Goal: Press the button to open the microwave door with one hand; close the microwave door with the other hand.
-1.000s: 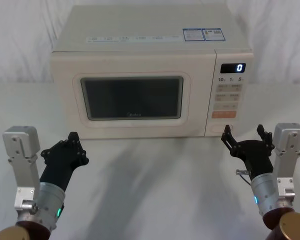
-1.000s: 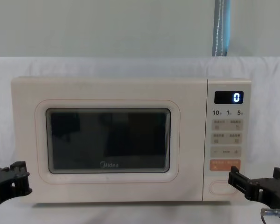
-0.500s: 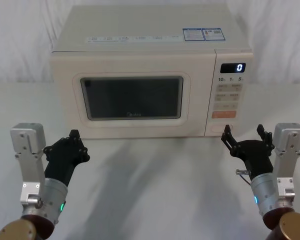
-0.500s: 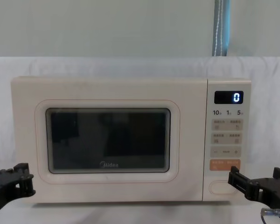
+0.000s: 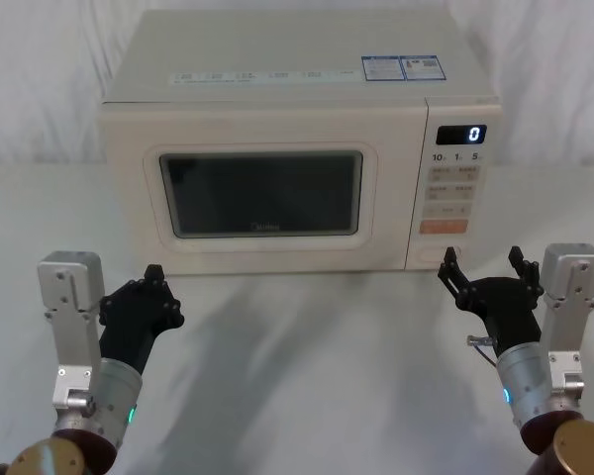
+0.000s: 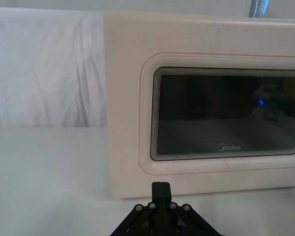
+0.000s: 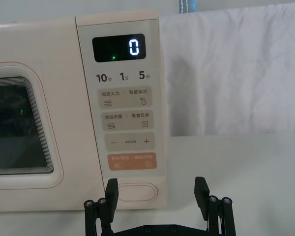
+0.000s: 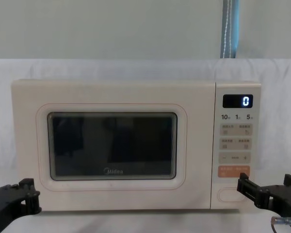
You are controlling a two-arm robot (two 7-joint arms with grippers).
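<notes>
My left end effector (image 5: 150,287) has drifted right toward the middle since a second ago, its fingers clenched together, low before the door's (image 5: 260,194) lower left corner. My right end effector (image 5: 482,267) hasn't moved; its prongs are spread apart, just in front of the button (image 7: 136,192), not touching it. The door is closed, and the microwave (image 5: 297,59) sits on the white surface (image 5: 317,356).

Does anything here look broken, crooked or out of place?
Nothing stands out. The microwave door sits flush and shut, the display reads 0, and the right gripper and left gripper hang in front of the oven, touching nothing.
</notes>
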